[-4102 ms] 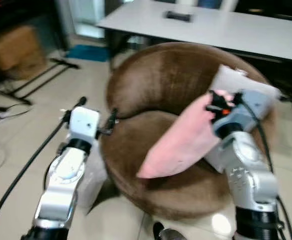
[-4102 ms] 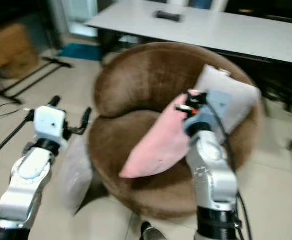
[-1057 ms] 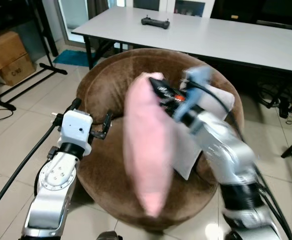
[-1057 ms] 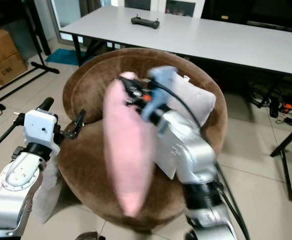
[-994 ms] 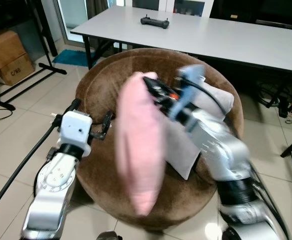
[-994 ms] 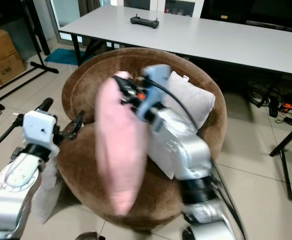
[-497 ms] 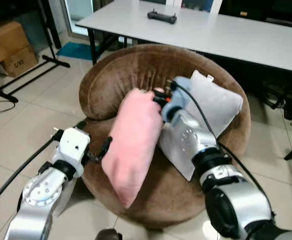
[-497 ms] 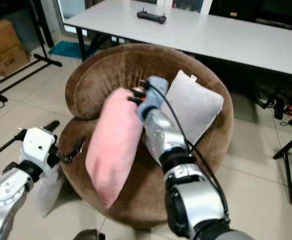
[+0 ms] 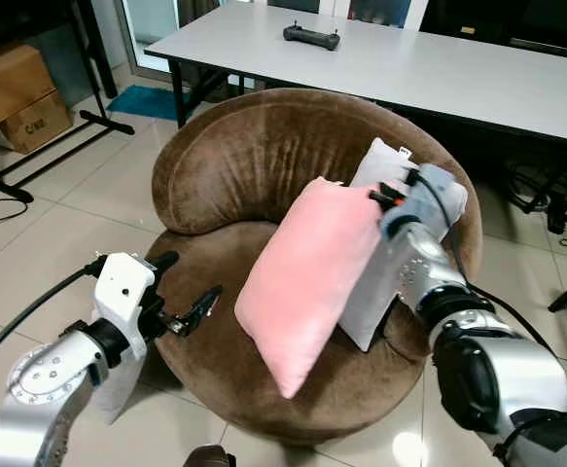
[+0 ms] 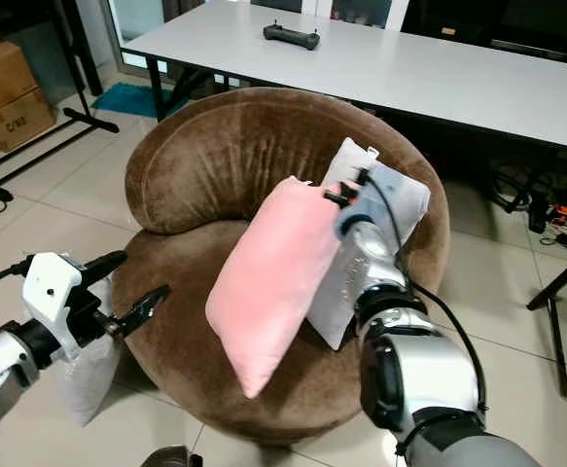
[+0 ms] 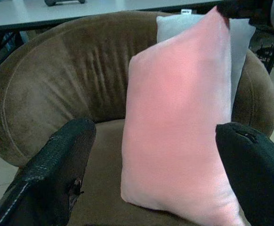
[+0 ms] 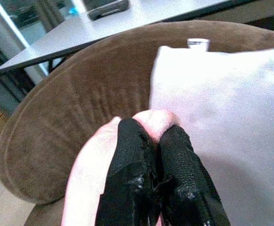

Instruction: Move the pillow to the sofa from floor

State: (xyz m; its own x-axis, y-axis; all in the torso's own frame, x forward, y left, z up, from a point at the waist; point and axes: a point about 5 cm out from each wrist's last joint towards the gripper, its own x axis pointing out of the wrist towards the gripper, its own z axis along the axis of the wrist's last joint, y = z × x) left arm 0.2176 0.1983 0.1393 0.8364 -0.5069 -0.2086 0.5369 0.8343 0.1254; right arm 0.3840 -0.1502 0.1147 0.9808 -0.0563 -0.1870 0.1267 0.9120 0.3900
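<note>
Pillow (image 9: 307,277), pink: leaning on the brown sofa (image 9: 254,156) seat against a grey cushion (image 10: 385,209), top corner pinched in the right gripper (image 12: 151,155). Left gripper (image 9: 188,302), spread and empty, near the seat's left edge. Step: placement. Next, likely: release, withdraw.

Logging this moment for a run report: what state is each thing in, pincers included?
Pink pillow: on the seat, leaning against the grey pillow, top corner pinched.
Grey pillow: propped against the sofa's backrest.
Round brown sofa: holds both pillows.
Right pincer: shut on the pink pillow's corner.
Left pincer: open, holding nothing, beside the sofa.
Controller: lying on the white table.
</note>
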